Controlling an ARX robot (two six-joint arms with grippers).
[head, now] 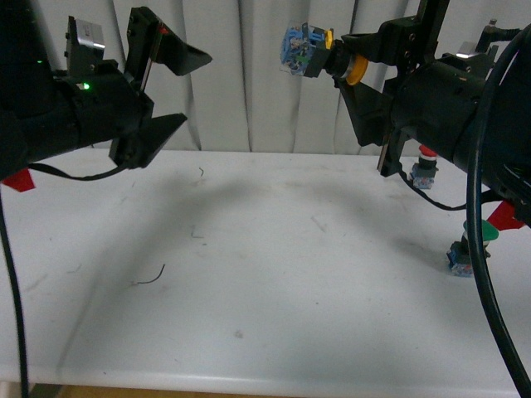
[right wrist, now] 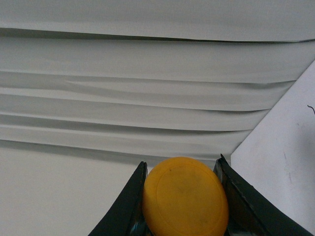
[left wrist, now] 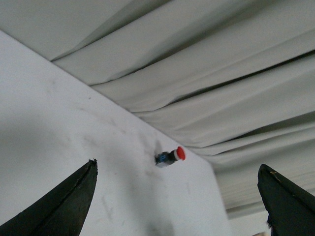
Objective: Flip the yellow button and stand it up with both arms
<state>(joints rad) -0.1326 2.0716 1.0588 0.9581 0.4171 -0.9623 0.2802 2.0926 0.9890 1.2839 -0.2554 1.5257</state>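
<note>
just after handover, upper right: pinches the yellow button (head: 319,54) by its cap in right fingers (head: 369,43), spreads left fingers (head: 178,56) wide, probably next needs to draw the left hand away.

**White counter, pale pleated curtain**

A white counter (head: 274,282) fills the foreground, scuffed and faintly marked, with a thin dark thread (head: 150,276) lying towards its left side. Soft shadows fall across it. Behind it hangs a pale curtain (head: 249,75) in vertical folds. A tan strip (head: 124,392) shows below the counter's front edge.
</note>
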